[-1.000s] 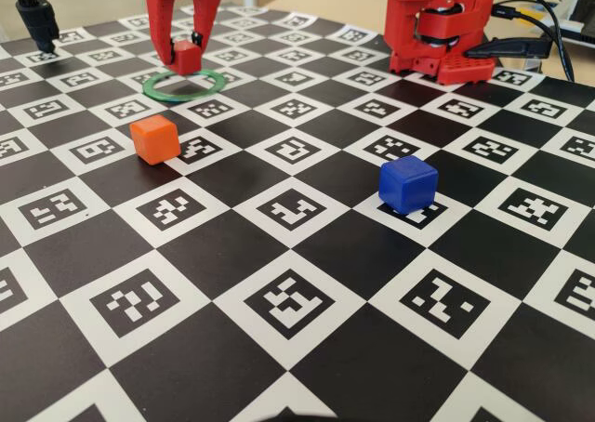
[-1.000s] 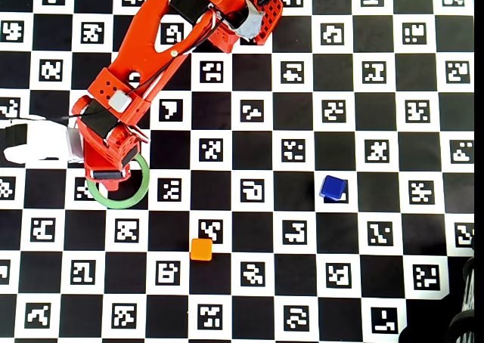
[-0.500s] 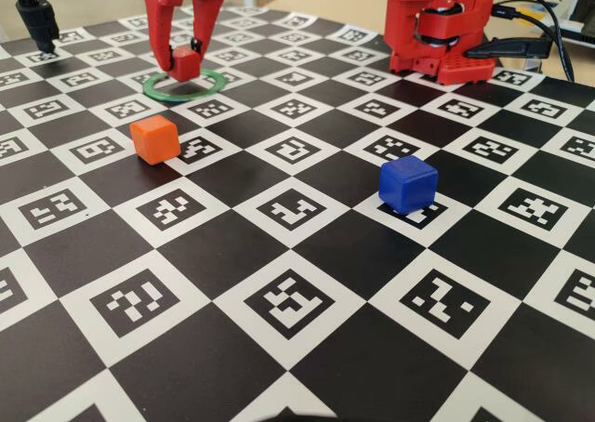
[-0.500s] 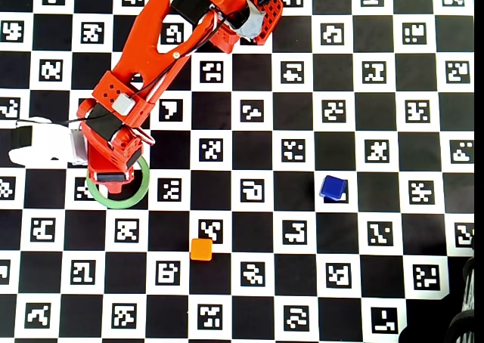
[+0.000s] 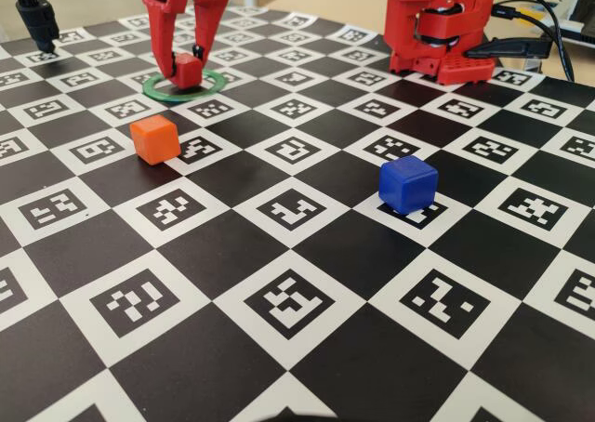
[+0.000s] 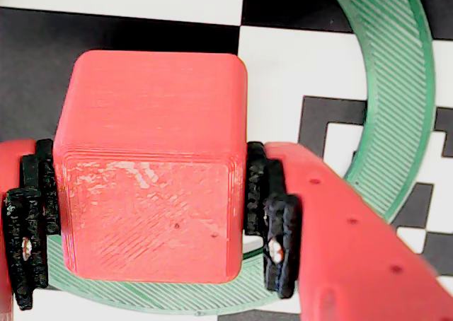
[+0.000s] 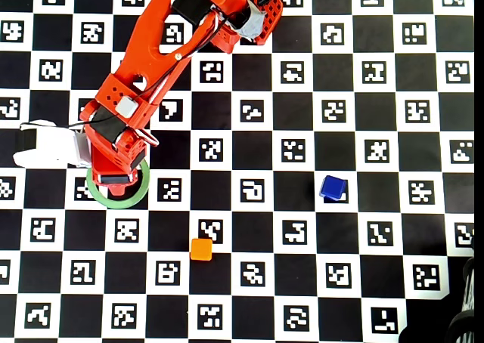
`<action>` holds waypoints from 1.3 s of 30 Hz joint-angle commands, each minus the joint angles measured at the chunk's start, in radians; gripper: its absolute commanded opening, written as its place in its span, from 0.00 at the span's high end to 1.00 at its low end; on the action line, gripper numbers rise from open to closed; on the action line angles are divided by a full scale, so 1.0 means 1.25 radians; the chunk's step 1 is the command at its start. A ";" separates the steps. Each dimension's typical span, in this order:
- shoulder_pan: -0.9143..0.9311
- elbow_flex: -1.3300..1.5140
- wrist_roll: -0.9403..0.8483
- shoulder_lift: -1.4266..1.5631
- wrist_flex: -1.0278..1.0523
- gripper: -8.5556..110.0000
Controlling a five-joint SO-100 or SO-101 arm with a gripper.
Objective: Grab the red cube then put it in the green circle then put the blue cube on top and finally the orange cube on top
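**Red cube held inside the ring**

The gripper (image 5: 187, 69) is clamped on the red cube (image 6: 152, 165), its black pads (image 6: 263, 208) pressing both sides; the green circle (image 5: 216, 85) lies directly beneath it; in the fixed view the orange cube (image 5: 154, 139) sits nearer the camera, and the blue cube (image 5: 407, 184) sits well off to the right.

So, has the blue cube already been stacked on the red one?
No, the blue cube sits alone on the board, far from the red cube.

Robotics lab: marker-printed checkerboard table (image 5: 307, 283), red arm base (image 5: 437, 27)
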 commanded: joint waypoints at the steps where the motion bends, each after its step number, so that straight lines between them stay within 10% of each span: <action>1: -0.006 -0.004 0.006 0.070 -0.017 0.89; 39: 0.006 0.037 -0.022 0.061 -0.021 0.72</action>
